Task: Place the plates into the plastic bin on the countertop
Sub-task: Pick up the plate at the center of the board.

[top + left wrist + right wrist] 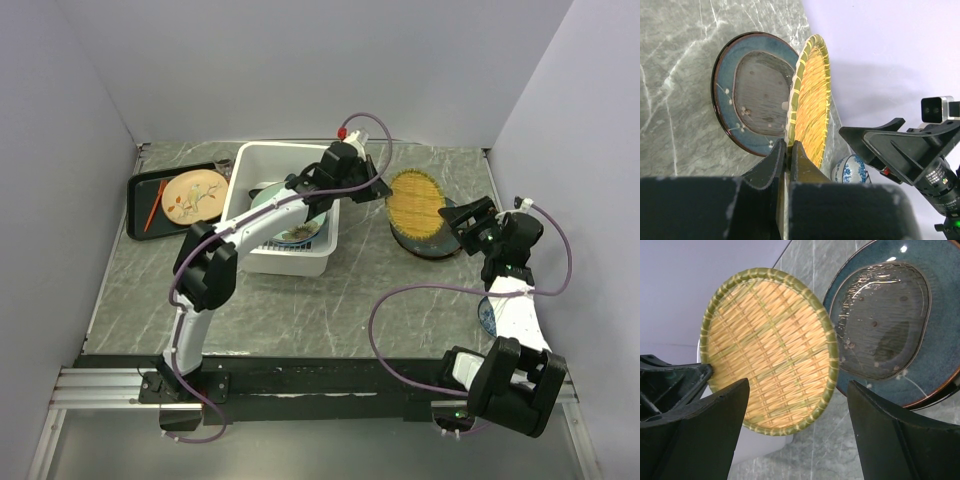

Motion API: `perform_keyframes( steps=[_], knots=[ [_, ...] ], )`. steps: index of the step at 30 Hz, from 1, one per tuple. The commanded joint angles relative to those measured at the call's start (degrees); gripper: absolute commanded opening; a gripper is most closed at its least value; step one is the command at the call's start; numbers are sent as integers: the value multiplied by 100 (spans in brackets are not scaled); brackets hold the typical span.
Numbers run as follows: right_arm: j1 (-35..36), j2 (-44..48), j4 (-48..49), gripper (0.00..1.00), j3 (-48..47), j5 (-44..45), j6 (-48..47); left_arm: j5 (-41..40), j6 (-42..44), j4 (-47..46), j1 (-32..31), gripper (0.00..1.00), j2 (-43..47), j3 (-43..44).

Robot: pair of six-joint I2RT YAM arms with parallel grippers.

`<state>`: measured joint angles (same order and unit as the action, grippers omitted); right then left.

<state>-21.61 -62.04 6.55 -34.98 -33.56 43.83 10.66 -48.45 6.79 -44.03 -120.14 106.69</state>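
Nearest, by the bench's right edge, the right arm bends inward, right end effector gaping empty beside the yellow woven plate. Left arm stretches across the plastic bin, left end effector pinched shut on that plate's rim, tilting it over the dark teal plate. Bin holds a pale green plate. Only the top view shows the far-left black tray.
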Motion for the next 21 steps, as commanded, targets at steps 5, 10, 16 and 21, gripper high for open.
perform_keyframes(
  steps=[5, 10, 16, 21],
  knots=[
    [34, 166, 119, 86, -255, -98, 11, -55, 151, -248, 70, 1, 755, -149],
    [42, 184, 136, 86, -237, -107, 37, -107, 178, -239, 114, 1, 992, -272],
    [51, 149, 207, 85, -202, -107, 90, -134, 230, -151, 175, 1, 1212, -316],
    [121, 113, 286, 85, -158, -45, 160, -222, 292, -98, 237, 1, 1510, -465]
  ],
)
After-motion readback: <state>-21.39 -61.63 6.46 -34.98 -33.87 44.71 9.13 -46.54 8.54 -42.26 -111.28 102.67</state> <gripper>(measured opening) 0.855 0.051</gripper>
